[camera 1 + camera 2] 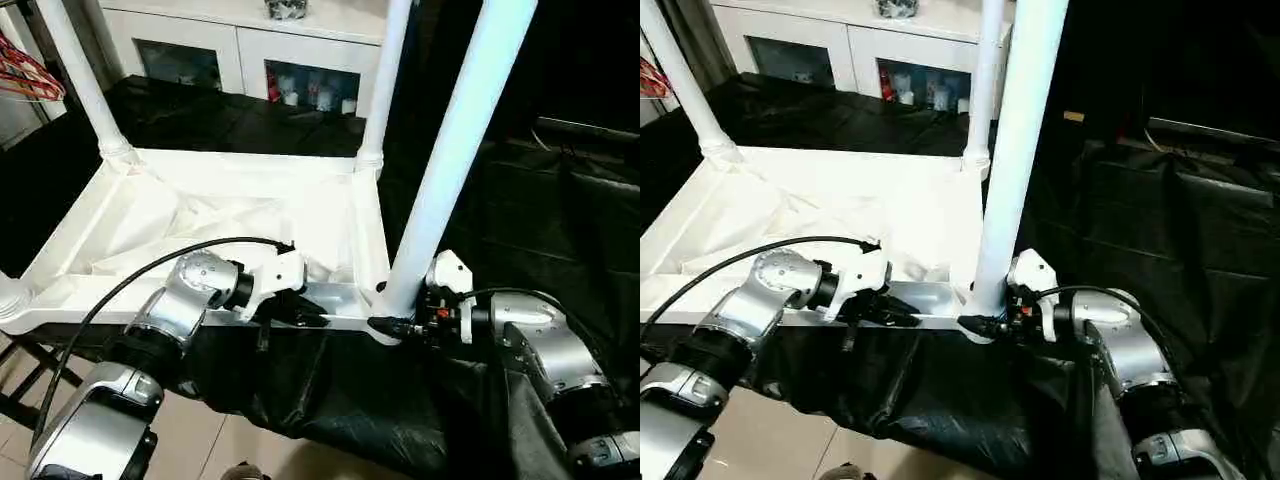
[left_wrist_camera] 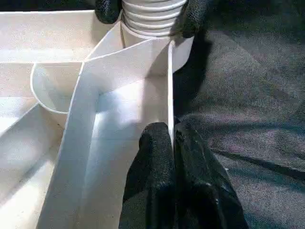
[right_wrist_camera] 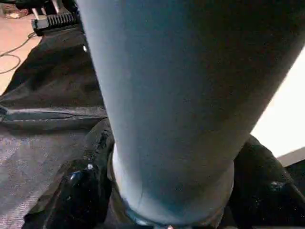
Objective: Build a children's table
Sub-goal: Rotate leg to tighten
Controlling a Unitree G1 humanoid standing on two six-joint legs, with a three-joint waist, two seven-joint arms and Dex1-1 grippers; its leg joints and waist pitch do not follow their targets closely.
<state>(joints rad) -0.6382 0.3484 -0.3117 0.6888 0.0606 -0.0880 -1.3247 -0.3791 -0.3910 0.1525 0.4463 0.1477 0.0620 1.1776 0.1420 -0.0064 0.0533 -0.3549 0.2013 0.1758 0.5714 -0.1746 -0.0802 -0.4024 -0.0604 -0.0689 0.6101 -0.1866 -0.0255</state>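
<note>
The white plastic table [image 1: 215, 225] lies upside down on black cloth [image 1: 520, 220], its ribbed hollow underside up and smooth tapered round legs [image 1: 455, 150] standing from rounded corner sockets. The left gripper [image 2: 172, 138] is pressed together, pinching the thin near rim [image 1: 335, 293] between its black fingers. The right gripper [image 3: 167, 191] has its fingers [image 3: 83, 191] spread around the ridged base of the near right leg, one each side. A white cabinet [image 1: 250, 45] with glass doors stands behind
</note>
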